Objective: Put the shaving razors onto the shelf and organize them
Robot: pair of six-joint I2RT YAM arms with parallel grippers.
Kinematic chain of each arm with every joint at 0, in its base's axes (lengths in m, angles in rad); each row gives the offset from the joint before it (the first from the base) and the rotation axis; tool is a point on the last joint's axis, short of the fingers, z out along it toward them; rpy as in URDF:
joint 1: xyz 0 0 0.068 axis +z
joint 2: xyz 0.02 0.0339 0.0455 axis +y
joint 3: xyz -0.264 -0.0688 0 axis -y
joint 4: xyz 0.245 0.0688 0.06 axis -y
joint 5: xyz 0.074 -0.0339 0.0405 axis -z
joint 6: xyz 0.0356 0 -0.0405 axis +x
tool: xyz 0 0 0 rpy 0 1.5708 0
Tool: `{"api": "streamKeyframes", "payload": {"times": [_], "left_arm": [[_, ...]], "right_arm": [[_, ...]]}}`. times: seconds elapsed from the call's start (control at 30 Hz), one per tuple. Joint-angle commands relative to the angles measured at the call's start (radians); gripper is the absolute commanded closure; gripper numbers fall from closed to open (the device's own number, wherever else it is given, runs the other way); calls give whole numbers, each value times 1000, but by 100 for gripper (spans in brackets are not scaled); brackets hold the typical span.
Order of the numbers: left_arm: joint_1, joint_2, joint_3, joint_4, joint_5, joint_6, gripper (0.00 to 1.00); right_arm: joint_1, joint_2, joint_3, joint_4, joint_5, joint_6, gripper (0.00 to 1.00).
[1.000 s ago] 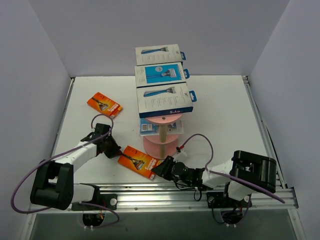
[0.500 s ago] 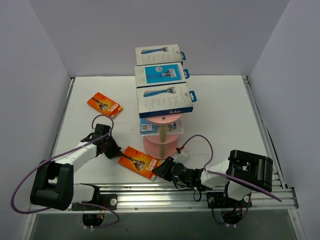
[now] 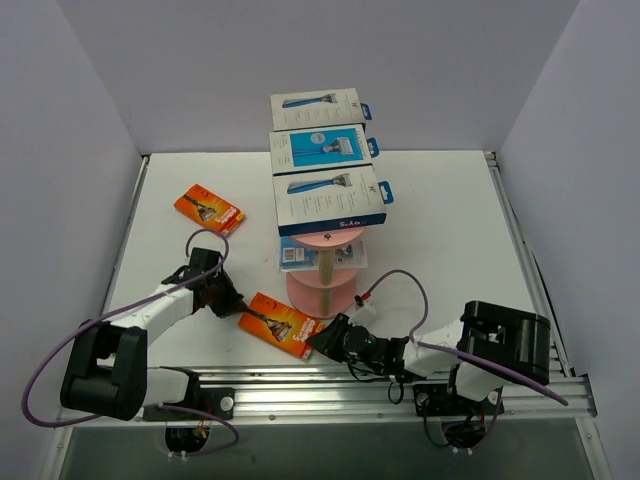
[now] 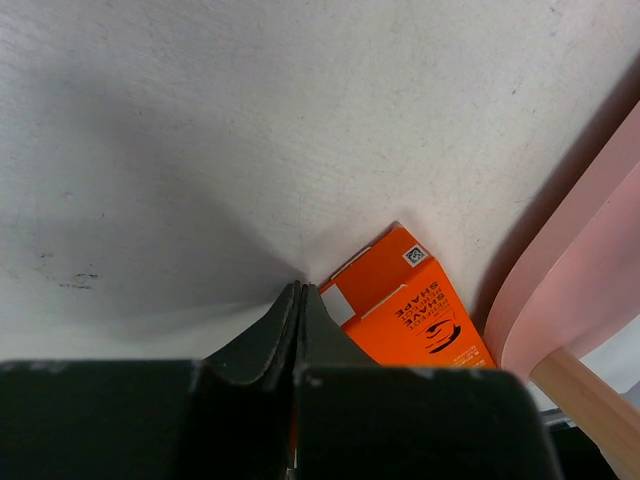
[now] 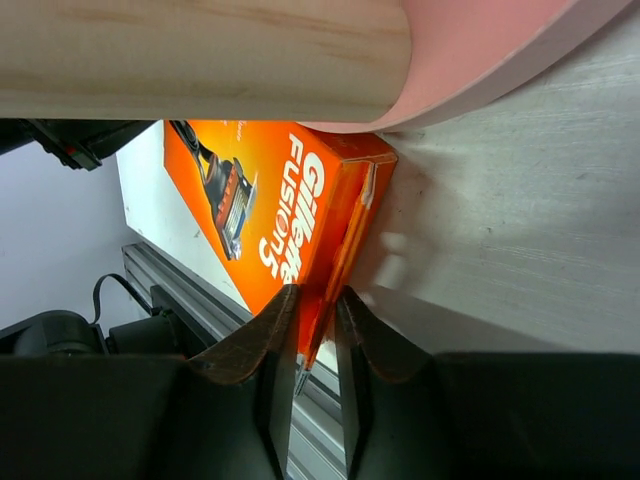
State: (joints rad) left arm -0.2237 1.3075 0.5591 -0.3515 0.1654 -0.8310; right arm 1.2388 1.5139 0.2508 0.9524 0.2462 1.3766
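The pink shelf [image 3: 322, 290] holds three white-and-blue razor boxes [image 3: 330, 199] on its top tier and a clear blister pack [image 3: 297, 256] on a lower tier. An orange razor pack [image 3: 283, 322] lies on the table in front of the shelf. My right gripper [image 3: 318, 340] is partly open around its right edge; in the right wrist view the pack [image 5: 260, 210] sits between the jaws of the gripper [image 5: 312, 300]. My left gripper [image 3: 232, 302] is shut and empty, and its tips [image 4: 298, 290] touch the pack's left corner [image 4: 410, 310]. A second orange pack [image 3: 208, 208] lies far left.
The shelf's pink bottom tier [image 5: 480, 50] and beige post [image 5: 200, 55] are just above the right gripper. The metal rail [image 3: 330, 385] runs along the near table edge, close in front of the orange pack. White walls enclose the table.
Almost nothing has changed. The right arm has shifted slightly, and the orange pack stays between the two grippers.
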Motion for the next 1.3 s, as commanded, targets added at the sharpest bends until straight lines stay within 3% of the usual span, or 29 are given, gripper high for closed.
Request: {"api": "streamKeyframes", "payload": {"times": [0.0, 0.1, 0.3, 0.47, 0.63, 0.8, 1.13, 1.27], "left_arm": [[-9, -10, -5, 26, 59, 4, 98], [-8, -13, -7, 23, 62, 4, 98], [-12, -20, -14, 29, 77, 4, 98], [-25, -31, -24, 31, 83, 3, 98], [-34, -37, -34, 31, 91, -3, 98], [-40, -39, -39, 29, 92, -5, 98], [-49, -40, -41, 32, 92, -5, 98], [-49, -40, -30, 16, 80, -3, 98]], "right_arm": [[4, -44, -7, -35, 84, 6, 85], [4, -63, -7, -53, 90, 6, 92], [2, -87, -4, -84, 100, 4, 93], [2, -75, -1, -92, 100, 9, 78], [2, -77, 2, -115, 111, 13, 71], [4, -95, -4, -132, 123, 18, 70], [2, -104, -8, -138, 122, 16, 98], [1, -136, -22, -144, 113, 9, 100]]}}
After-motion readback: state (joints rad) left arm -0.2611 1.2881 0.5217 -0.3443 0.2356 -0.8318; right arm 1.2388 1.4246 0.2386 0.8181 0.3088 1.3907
